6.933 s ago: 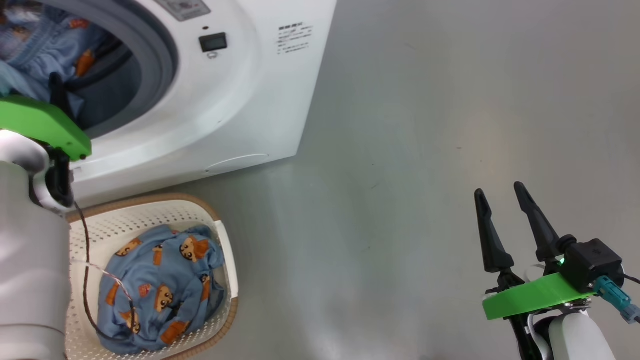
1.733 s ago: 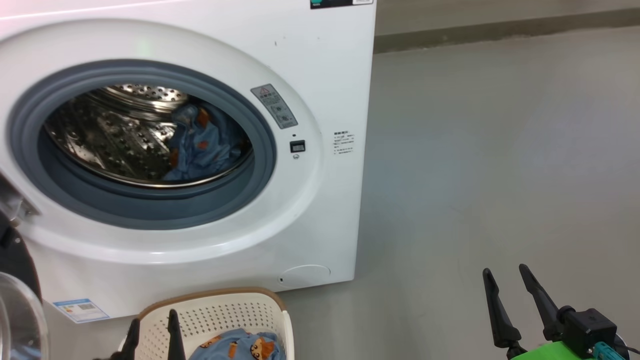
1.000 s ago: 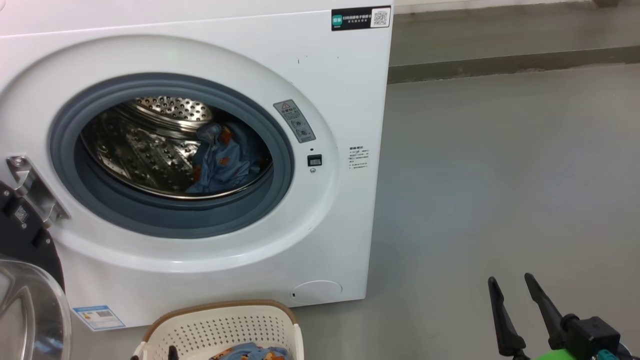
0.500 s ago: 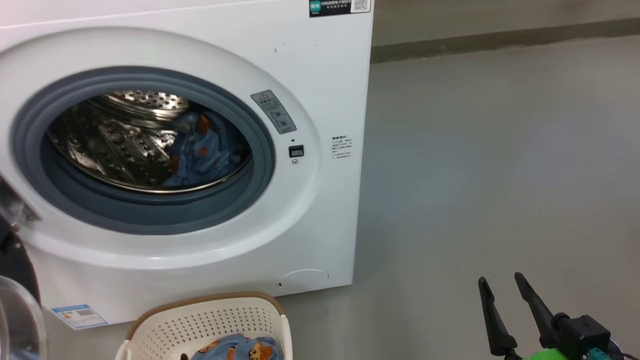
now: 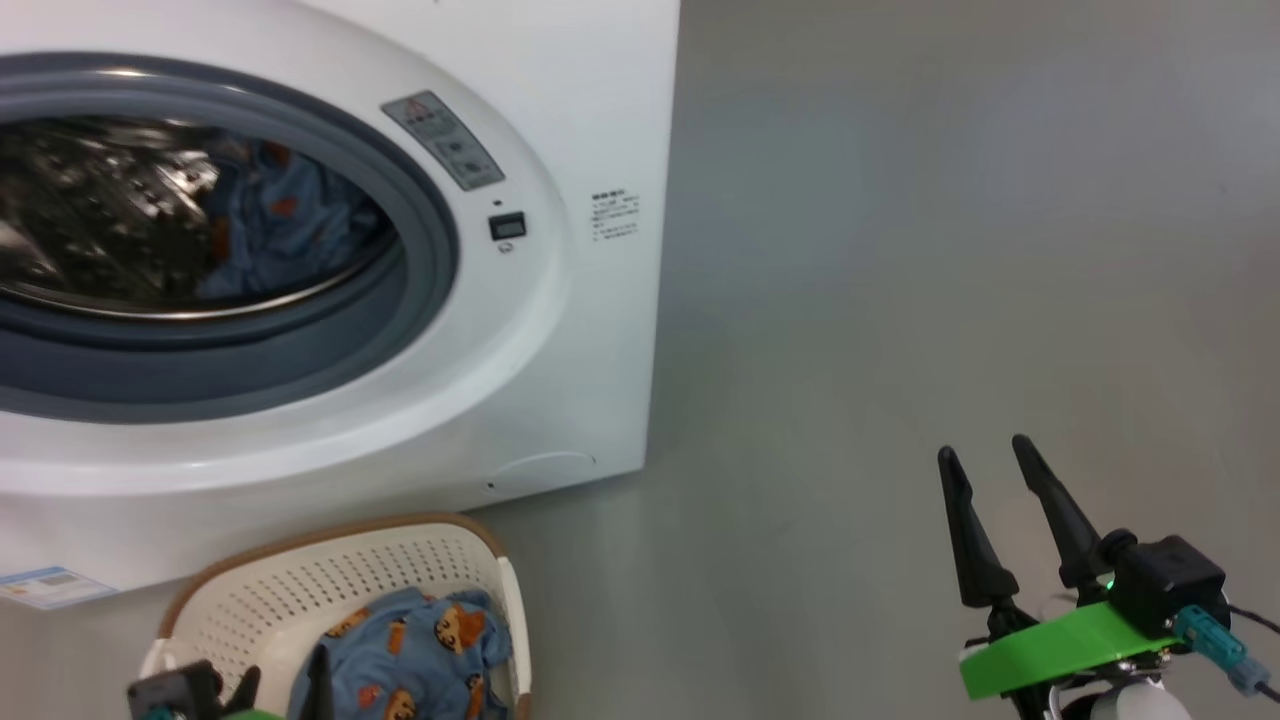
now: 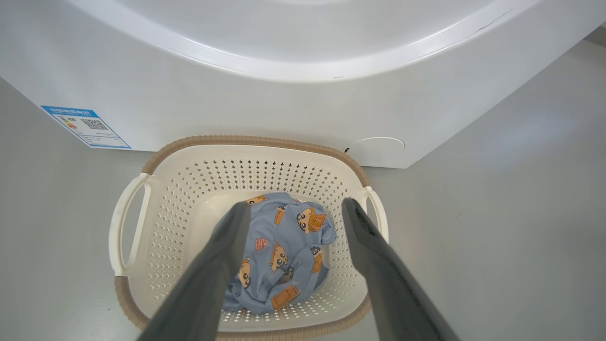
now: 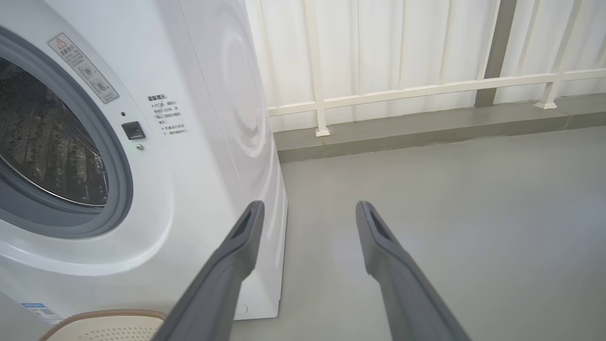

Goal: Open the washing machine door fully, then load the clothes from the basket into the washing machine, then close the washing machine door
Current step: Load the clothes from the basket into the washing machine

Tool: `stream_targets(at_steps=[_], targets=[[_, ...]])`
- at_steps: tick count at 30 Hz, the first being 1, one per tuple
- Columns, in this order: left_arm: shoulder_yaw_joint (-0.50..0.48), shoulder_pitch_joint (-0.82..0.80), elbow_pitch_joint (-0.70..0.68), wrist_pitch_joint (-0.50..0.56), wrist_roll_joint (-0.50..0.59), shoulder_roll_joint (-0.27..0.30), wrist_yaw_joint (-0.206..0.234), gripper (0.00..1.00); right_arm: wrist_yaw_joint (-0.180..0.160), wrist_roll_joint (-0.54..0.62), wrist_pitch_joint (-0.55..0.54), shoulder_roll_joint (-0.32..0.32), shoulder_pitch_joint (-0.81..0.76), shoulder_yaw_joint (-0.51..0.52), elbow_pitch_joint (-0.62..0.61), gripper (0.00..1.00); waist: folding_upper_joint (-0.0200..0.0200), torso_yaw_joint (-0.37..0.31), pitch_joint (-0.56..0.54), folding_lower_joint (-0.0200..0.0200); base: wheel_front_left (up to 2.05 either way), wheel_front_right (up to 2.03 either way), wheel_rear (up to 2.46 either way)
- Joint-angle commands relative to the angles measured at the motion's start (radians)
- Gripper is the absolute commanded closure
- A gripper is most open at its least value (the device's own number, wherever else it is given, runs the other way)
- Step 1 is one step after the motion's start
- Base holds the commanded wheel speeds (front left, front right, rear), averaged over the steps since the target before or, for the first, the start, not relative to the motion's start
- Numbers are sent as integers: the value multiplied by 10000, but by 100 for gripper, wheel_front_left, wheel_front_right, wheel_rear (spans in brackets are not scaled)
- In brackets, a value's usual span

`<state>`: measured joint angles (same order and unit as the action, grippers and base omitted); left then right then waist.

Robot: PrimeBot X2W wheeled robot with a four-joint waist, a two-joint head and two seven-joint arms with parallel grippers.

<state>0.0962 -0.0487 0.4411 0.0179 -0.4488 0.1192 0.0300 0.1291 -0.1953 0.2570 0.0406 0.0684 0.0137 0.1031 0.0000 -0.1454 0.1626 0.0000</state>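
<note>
The washing machine [image 5: 560, 330] stands at the left with its round mouth uncovered. One piece of the blue bear-print clothes [image 5: 270, 215] lies inside the steel drum. The washing machine door is out of view. In front of the machine sits the cream basket [image 6: 165, 199], holding more of the clothes [image 6: 279, 251]. My left gripper [image 6: 296, 206] hangs open above the basket, fingers either side of the fabric and apart from it; its fingers [image 5: 320, 680] poke in at the head view's bottom edge. My right gripper [image 5: 983, 448] is open and empty over bare floor at the right.
A blue label [image 6: 85, 125] and a round filter cap [image 6: 376, 144] mark the machine's lower front. Grey floor [image 5: 900, 250] stretches to the right of the machine. A white railing [image 7: 402, 90] on a low kerb runs behind it.
The head camera has tipped down and swung, so the machine sits higher and further left in the picture. Both grippers stay open. The clothes lie as before.
</note>
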Motion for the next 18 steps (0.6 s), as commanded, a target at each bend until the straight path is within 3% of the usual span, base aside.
stream_targets(at_steps=[1, 8, 18], targets=[[-447, -557, 57, 101, -198, 294, -103, 0, 16, -129, 48, 96, 427, -257, -292, 0, 0, -656, 957, 0, 0, 0, 0], [-584, -1730, 1576, 729, -381, 907, -332, 0, 16, -270, 48, 96, 868, -315, -334, 0, 0, -1004, 1709, 0, 0, 0, 0], [-521, -2895, 3641, 999, -564, 1225, -768, 0, 16, -339, 48, 96, 1197, -260, -436, 0, 0, -1189, 2388, 0, 0, 0, 0]])
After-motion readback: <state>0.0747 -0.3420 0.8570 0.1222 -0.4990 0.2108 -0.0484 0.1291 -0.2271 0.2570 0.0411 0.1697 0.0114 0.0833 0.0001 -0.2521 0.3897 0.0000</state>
